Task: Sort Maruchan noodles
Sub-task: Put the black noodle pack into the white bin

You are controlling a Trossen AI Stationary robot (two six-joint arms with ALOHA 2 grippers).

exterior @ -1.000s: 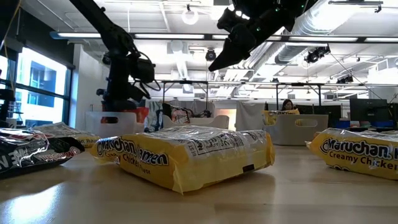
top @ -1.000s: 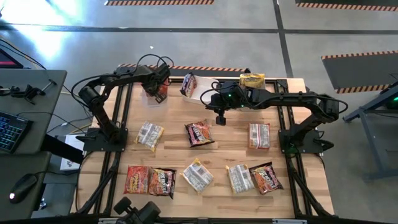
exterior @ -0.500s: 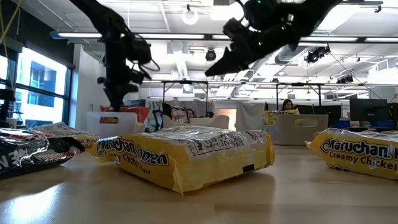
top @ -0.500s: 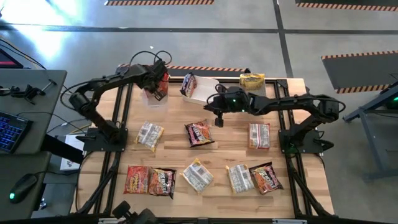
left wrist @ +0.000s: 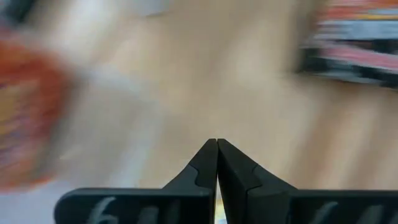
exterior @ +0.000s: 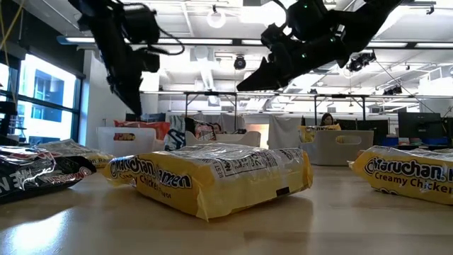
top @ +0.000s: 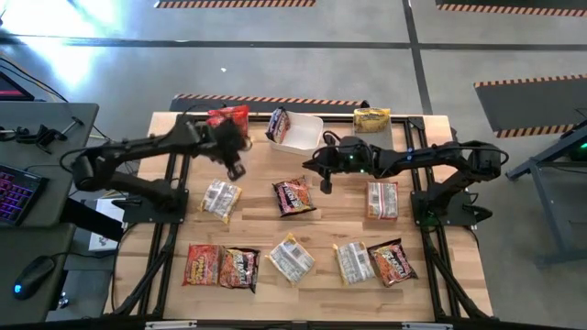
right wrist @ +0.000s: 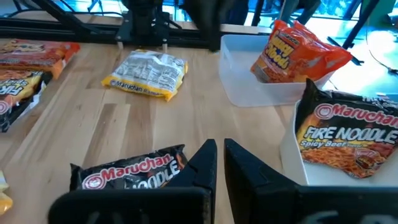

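Observation:
Maruchan noodle packets lie spread over the wooden table. A dark one (top: 293, 195) lies at the middle, just in front of my right gripper (top: 326, 183), which hangs shut above the table and slants down toward that packet (right wrist: 124, 174). My left gripper (top: 237, 170) is shut and holds nothing, in the air on the near side of the far-left clear tub (top: 223, 139). A red packet (top: 227, 117) leans in that tub. A dark packet (top: 278, 124) stands in the middle tub (top: 307, 137). A yellow packet (top: 371, 118) lies at the far right.
A yellow packet lies left of the middle, a white and red one right of it. A near row holds red (top: 202, 264), dark (top: 239, 268) (top: 393, 261) and yellow (top: 292, 258) (top: 352, 261) packets. Bare wood lies between the tubs and the middle row.
My left gripper has swung away from the far-left tub toward the table's near edge and middle, rising a little and turning, shut throughout; the red packet stays in the tub. My right gripper has sunk and tipped up closer to level.

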